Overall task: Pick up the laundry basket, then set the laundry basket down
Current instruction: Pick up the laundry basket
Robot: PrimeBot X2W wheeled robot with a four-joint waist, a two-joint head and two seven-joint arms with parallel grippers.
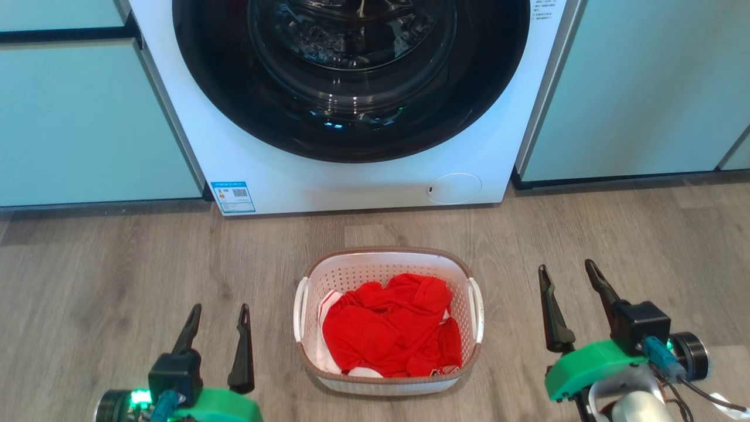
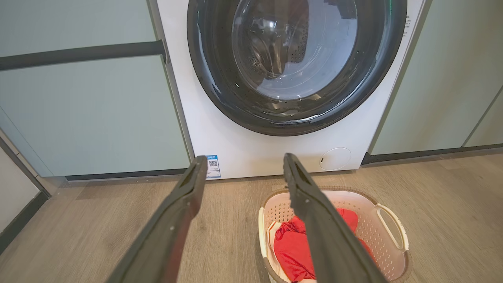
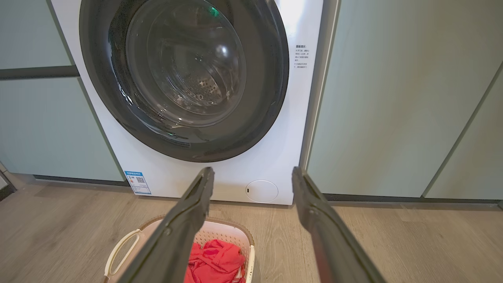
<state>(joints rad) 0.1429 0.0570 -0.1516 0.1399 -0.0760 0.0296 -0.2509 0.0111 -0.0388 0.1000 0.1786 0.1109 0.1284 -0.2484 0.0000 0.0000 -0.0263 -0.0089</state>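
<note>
Head view: the left gripper sits at the lower left with its two dark fingers spread apart. The right gripper sits at the lower right, its fingers likewise apart, reaching a little farther up the view than the left. Between the two and apart from both, the laundry basket stands upright on the wood floor, one white side handle turned toward each gripper. A heap of red clothes with some white cloth lies inside it. Beyond the basket stands a white washing machine with a round dark door, flanked by pale green cabinets. The left wrist view has the basket low and to the right, and the right wrist view has it low and to the left.
</note>
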